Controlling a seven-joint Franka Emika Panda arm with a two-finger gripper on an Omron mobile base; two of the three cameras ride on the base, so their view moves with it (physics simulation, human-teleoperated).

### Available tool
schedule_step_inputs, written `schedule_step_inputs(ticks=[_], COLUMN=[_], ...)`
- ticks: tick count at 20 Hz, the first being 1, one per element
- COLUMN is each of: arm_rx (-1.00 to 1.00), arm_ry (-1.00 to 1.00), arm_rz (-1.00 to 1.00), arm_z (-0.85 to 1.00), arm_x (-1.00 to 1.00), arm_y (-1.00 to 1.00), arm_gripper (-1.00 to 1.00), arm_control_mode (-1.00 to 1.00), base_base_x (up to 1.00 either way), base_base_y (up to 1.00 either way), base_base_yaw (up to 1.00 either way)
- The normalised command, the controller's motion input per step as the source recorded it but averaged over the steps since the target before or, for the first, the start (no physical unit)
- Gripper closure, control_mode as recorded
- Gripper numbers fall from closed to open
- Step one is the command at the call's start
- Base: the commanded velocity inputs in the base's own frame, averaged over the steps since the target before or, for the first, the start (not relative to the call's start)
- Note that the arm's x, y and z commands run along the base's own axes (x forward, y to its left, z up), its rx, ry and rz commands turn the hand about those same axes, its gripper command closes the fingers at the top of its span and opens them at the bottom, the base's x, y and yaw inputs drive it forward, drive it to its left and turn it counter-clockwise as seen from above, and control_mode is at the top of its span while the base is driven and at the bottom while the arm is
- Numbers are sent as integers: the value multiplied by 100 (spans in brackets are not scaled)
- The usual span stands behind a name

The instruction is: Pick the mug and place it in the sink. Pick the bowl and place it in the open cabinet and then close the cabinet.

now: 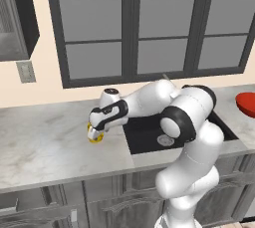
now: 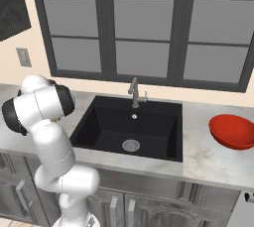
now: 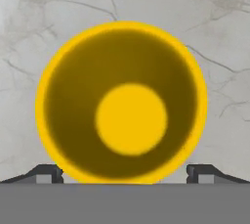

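The yellow mug (image 3: pixel 122 103) stands upright on the marble counter, left of the sink, and I look straight down into it. My gripper (image 3: pixel 124 171) is open, one fingertip (image 3: pixel 46 171) on each side of the rim, not closed on it. In the left base view the hand (image 1: pixel 94 131) sits right over the mug (image 1: pixel 96 137), hiding most of it. The black sink (image 2: pixel 149 117) lies to the right of the mug. On the counter right of the sink rests the red bowl (image 2: pixel 232 131). A grey-brown cabinet (image 1: pixel 12 20) hangs at the upper left.
A grey faucet (image 2: pixel 134 92) rises behind the basin. A large dark-framed window (image 1: pixel 149 23) spans the wall. A wall outlet (image 1: pixel 26 71) sits below the cabinet. The marble counter (image 1: pixel 45 142) stretches left of the mug. My arm's elbow (image 1: pixel 191 112) arches over the sink.
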Motion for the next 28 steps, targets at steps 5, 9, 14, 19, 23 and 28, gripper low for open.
schedule_step_inputs(ticks=[5,9,14,19,23,28], arm_rx=[0,1,1,0,-1,-1], arm_ry=[1,0,0,-6,-13,-6], arm_rz=[0,0,0,0,-10,-18], arm_z=[-21,-18,-20,0,49,45], arm_x=[11,0,0,-33,-73,-64], arm_y=[16,0,0,0,-20,-27], arm_gripper=[100,100,100,100,100,100], arm_control_mode=[-100,-100,-100,-100,-100,-100], base_base_x=[0,0,0,0,0,0], base_base_y=[0,0,0,0,0,0], base_base_yaw=[0,0,0,0,0,0])
